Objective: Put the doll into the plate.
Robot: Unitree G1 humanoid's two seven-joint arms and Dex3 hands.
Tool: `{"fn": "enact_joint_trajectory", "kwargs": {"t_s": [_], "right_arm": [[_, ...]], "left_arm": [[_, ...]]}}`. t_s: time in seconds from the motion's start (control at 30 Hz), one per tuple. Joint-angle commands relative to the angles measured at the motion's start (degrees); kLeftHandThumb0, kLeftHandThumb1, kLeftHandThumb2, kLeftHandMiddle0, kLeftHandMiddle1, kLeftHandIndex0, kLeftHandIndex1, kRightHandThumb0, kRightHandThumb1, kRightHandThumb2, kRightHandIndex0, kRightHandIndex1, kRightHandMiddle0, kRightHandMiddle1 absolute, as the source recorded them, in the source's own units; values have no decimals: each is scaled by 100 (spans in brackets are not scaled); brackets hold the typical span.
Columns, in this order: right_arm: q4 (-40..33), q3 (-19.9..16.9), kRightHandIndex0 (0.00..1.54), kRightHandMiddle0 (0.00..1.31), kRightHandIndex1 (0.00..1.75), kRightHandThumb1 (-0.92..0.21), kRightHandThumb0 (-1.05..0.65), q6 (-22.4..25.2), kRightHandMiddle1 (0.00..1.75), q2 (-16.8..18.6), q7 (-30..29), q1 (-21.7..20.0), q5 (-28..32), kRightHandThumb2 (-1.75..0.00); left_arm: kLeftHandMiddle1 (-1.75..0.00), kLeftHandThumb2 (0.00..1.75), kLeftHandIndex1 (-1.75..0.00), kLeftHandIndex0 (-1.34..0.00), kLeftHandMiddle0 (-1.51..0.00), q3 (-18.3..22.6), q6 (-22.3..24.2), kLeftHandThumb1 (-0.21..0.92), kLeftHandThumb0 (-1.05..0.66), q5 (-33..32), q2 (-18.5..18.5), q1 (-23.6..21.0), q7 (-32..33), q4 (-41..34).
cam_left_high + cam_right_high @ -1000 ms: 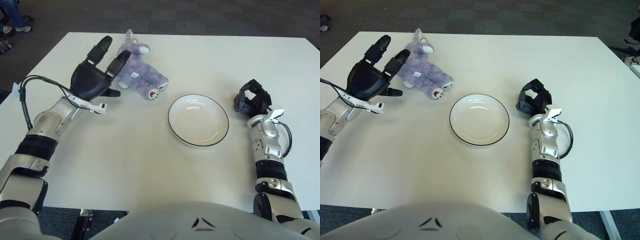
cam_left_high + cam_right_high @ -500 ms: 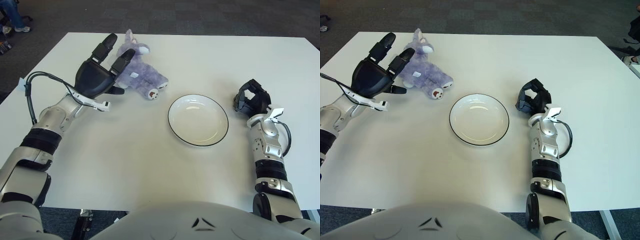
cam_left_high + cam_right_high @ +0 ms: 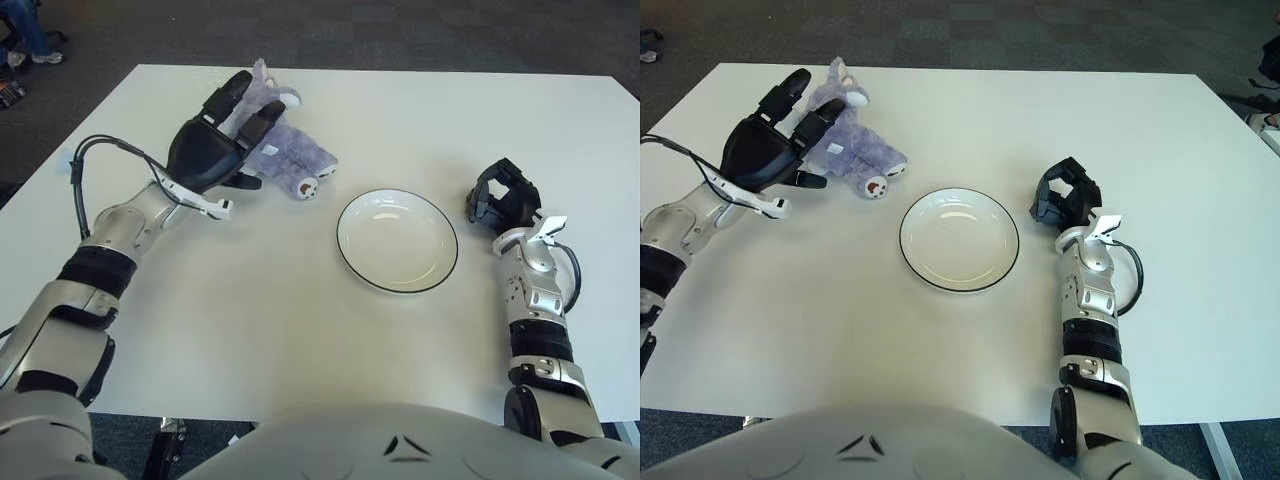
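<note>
Doll (image 3: pixel 285 150) lies ungrasped at far left, left hand (image 3: pixel 212 150) spread wide over it, perhaps touching; the plate (image 3: pixel 397 240) waits empty.

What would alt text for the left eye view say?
A robot's left hand, fingers spread, reaches over a purple stuffed doll lying on a white table. An empty white plate sits nearby, with the right hand curled beside it.

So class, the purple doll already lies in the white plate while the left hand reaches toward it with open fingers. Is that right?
Not quite. The purple doll lies on the table, left of the white plate, which holds nothing, as the left eye view shows. The left hand does reach toward the doll with open fingers.
</note>
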Motion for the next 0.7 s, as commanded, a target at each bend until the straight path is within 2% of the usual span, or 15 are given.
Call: {"fn": "enact_joint_trajectory", "kwargs": {"t_s": [0.0, 0.47, 0.67], "right_arm": [[-42, 16, 128, 60, 175, -34, -48, 131, 175, 49, -20, 94, 31, -129], [-151, 9, 128, 60, 175, -34, -48, 229, 175, 62, -4, 129, 52, -129], [-187, -2, 127, 60, 175, -34, -48, 290, 175, 66, -13, 136, 61, -129]], "left_arm": [[0, 53, -35, 0, -5, -113, -63, 73, -78, -86, -78, -224, -158, 177], [0, 56, -25, 0, -5, -312, -114, 74, -75, -150, -226, -474, -340, 463], [0, 56, -26, 0, -5, -380, -119, 73, -73, -198, -321, -577, -497, 575]]}}
